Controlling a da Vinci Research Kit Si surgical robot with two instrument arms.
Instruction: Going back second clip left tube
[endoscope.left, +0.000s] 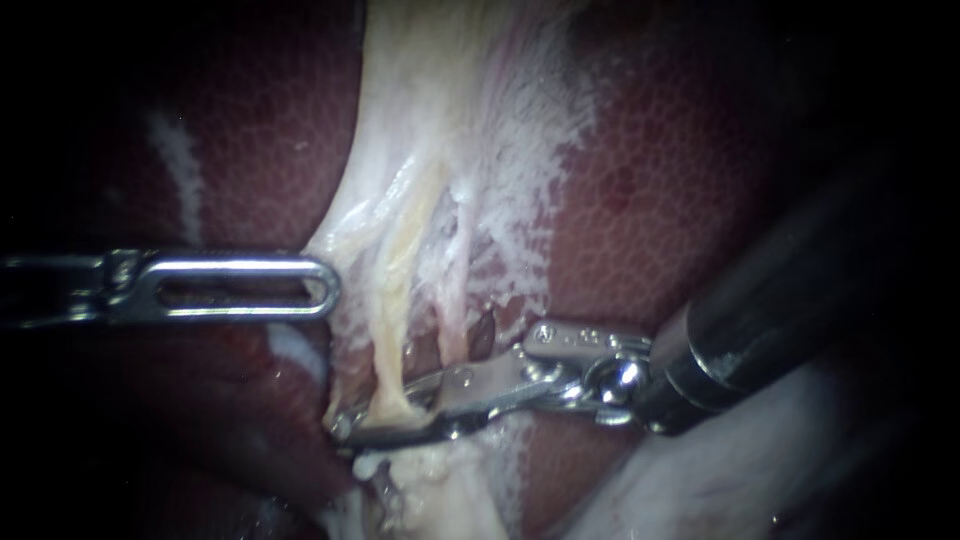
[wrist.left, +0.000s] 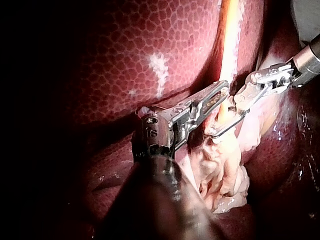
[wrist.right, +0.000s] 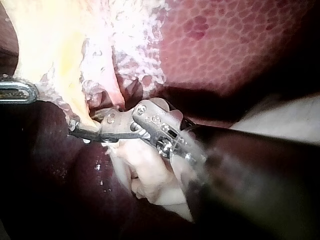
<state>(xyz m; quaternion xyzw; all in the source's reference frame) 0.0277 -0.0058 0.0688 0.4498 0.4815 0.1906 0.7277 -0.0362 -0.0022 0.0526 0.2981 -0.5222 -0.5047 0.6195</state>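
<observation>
Though they likely must slide back off it, the right instrument (endoscope.left: 378, 415) still has its jaws closed on the left tube (endoscope.left: 392, 320) at lower centre, while the left instrument (endoscope.left: 322, 285) lies against pale tissue (endoscope.left: 345, 225) at mid-left.

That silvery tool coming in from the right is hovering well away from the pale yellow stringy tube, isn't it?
Not away from it: the endoscope view shows the silvery right instrument with its jaws closed on the pale yellow tube.
</observation>
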